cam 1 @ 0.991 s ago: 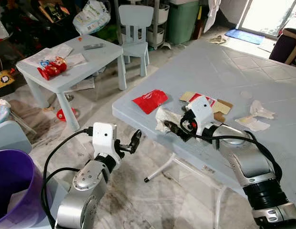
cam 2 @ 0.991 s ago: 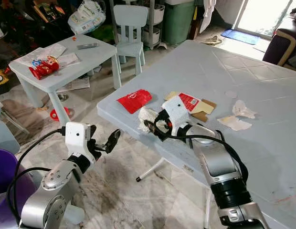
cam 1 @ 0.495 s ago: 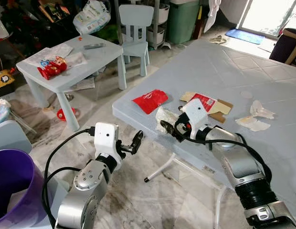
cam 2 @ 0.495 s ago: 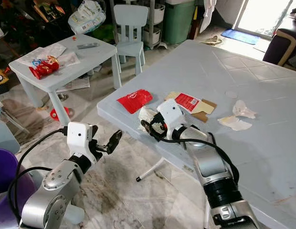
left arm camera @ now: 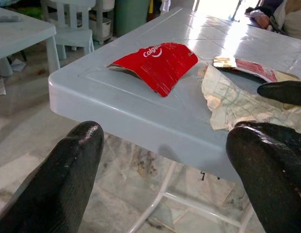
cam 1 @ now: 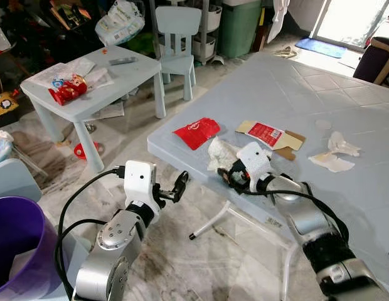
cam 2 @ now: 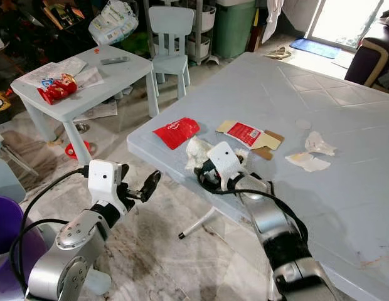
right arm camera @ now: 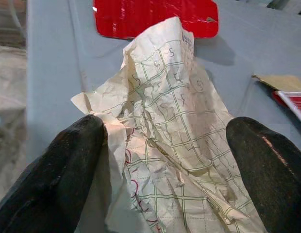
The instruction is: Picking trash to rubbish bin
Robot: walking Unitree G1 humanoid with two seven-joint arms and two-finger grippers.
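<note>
right gripper at the crumpled paper, fingers spread

on the large pale blue table (cam 1: 345,106), near its front corner: a crumpled sheet of paper (cam 1: 221,152) with a printed grid. right gripper (cam 1: 228,176) at the table edge, fingers (right arm camera: 48,189) wide apart on either side of the paper, one touching a crumpled fold, nothing clamped between them. just beyond the paper, a flattened red toothpaste carton (cam 1: 197,132), and beside it a flat cardboard piece with a red label (cam 1: 266,133). farther along the table, well apart from the gripper, two scraps of white tissue (cam 1: 335,152).

left gripper (cam 1: 177,187) held out over the floor, short of the table corner, fingers (left arm camera: 63,179) open and holding nothing; in the left wrist view, pointed at the table edge with the carton and paper ahead.

at the lower left, beside the left arm, a purple rubbish bin (cam 1: 19,241) with something pale inside. behind, a small pale blue table (cam 1: 88,84) with a red toy figure and papers on it, a matching child's chair (cam 1: 177,41) just beside it, and a green bin (cam 1: 239,25) against the back.
</note>
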